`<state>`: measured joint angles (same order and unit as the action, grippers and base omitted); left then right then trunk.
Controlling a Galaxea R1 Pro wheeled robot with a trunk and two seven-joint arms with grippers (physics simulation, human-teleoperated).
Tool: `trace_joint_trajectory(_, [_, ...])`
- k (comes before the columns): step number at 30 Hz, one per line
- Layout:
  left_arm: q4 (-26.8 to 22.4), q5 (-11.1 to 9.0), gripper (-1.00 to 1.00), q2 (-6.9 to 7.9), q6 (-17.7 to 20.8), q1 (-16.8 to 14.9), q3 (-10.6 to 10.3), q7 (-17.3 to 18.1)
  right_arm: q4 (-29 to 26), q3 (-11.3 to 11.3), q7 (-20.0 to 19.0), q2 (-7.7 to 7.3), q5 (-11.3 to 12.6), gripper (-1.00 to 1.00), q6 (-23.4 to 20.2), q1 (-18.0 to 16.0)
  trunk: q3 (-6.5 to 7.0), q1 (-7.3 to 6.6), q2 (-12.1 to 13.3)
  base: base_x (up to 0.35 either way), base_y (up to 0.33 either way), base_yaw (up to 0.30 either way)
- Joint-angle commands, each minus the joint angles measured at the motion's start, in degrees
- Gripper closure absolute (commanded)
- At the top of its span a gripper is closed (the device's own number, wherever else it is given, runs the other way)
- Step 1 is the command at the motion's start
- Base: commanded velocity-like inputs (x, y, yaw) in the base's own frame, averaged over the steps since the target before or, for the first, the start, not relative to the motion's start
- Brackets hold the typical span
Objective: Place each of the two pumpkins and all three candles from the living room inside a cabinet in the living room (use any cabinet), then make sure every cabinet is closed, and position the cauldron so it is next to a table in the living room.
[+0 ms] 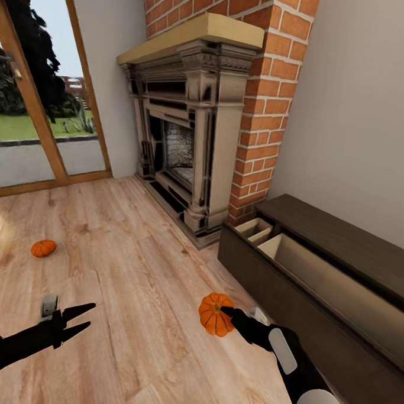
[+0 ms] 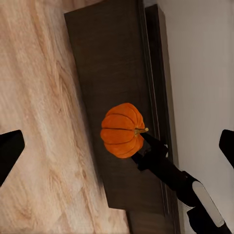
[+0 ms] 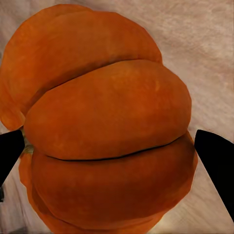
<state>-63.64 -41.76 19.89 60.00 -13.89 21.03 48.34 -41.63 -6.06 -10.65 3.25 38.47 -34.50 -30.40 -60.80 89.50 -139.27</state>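
Right gripper [image 1: 227, 313] clamped on a pumpkin [image 1: 215, 314] — held above the floor [image 1: 133, 269], just beside the cabinet [image 1: 316, 291], whose drawer stands open. Left gripper [image 1: 80, 320] spread, empty; second pumpkin [image 1: 43, 248] on the floor — well apart from the cabinet.

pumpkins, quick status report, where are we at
Right gripper shut on ribbed orange pumpkin, beside open dark-brown cabinet drawer. Left gripper open, empty. Second orange pumpkin on wooden floor. Nothing blocking.

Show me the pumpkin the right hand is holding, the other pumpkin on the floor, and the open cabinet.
held pumpkin [image 1: 214, 315], head view, on its ribbed side.
floor pumpkin [image 1: 43, 248], head view, on its orange top.
cabinet [image 1: 319, 232], head view, on its dark top board.
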Motion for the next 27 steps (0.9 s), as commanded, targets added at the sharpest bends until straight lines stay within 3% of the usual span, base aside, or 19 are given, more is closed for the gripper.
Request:
trace_joint_trajectory(1, [0.0, 0.0, -1.0, 0.12, 0.0, 0.0, 0.0, 0.0, 0.0, 0.0, 0.1, 0.01, 0.4, 1.0, 0.0, 0.0, 0.0, 0.0, 0.0, 0.0, 0.0, 0.291])
trace_joint_trajectory(27, [0.2, 0.0, -1.0, 0.55, 0.0, 0.0, 0.2, 0.0, 0.0, 0.0, 0.1, 0.09, 0.4, 1.0, 0.0, 0.0, 0.0, 0.0, 0.0, 0.0, 0.0, 0.291])
